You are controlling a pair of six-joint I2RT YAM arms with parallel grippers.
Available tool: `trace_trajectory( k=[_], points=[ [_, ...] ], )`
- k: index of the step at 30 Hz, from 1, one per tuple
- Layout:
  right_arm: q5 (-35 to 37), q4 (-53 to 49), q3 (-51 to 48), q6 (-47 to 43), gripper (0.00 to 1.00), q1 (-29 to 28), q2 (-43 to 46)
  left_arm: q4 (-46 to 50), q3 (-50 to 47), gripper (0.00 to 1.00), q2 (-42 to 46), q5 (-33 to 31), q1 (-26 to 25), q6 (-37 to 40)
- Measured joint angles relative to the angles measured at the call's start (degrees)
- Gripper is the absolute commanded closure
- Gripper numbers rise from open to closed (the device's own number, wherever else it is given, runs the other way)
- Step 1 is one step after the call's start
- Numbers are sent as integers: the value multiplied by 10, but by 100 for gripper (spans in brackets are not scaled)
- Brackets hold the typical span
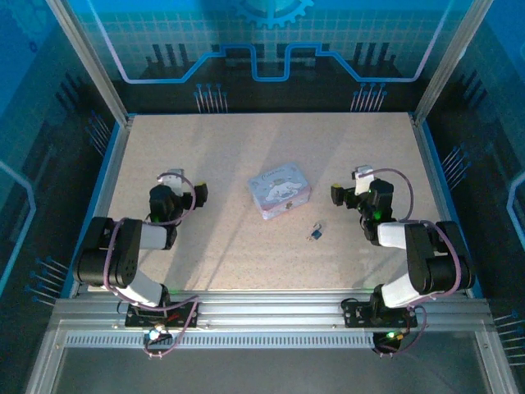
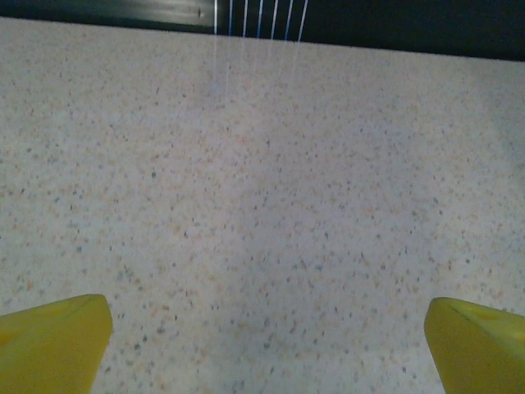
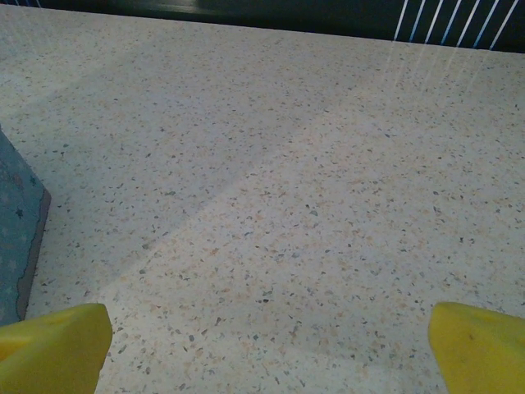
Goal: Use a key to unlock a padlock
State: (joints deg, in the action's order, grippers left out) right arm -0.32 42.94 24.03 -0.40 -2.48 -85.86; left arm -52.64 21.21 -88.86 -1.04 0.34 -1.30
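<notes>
The padlock (image 1: 314, 235) is a tiny dark bluish thing lying on the speckled table (image 1: 246, 148), just in front and to the right of the lilac tin. A pale metal speck sits at its far end, and I cannot make out the key apart from it. My left gripper (image 1: 180, 185) is moving above the left of the table, open, its yellow fingertips (image 2: 53, 341) wide apart over bare tabletop. To the right of the padlock, my right gripper (image 1: 354, 185) is open too, with nothing between its yellow fingertips (image 3: 476, 349).
A pale lilac cartoon-printed tin (image 1: 280, 190) lies mid-table, and its corner shows at the left edge of the right wrist view (image 3: 16, 230). Metal frame rails and blue walls enclose the table on all sides.
</notes>
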Motion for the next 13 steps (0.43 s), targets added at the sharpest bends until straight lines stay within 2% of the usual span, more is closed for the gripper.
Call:
trace_trajectory(
  k=[13],
  points=[
    [14,0,0,-1,0,-2,0,5,2,1,0,0,0,0]
  ],
)
